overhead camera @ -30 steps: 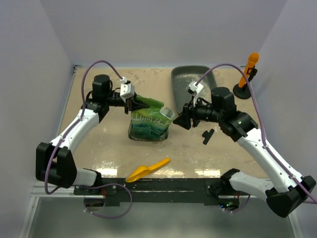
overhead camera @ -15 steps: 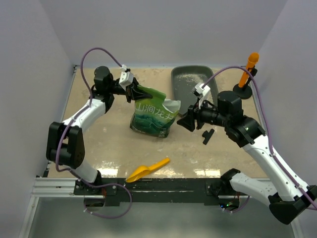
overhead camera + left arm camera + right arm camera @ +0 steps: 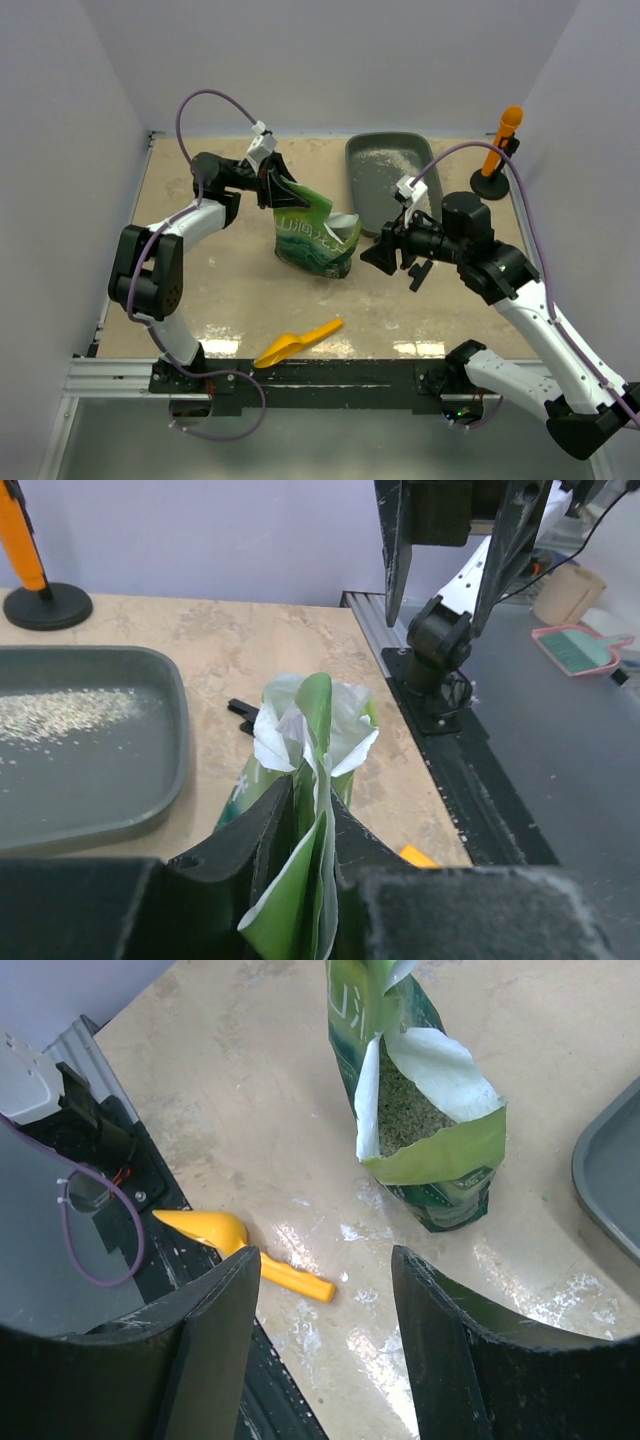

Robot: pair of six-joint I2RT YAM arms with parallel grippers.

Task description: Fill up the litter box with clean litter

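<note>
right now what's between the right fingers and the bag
Only bare tabletop. The right wrist view shows the open right fingers facing the bag, with the yellow scoop off to one side.

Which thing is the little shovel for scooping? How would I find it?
Start at the beige table and look along its near edge, by the black rail where the arms are bolted. In front of the green bag lies the yellow scoop, flat on its own. Nothing else there is yellow; the orange tool stands upright far back.
</note>
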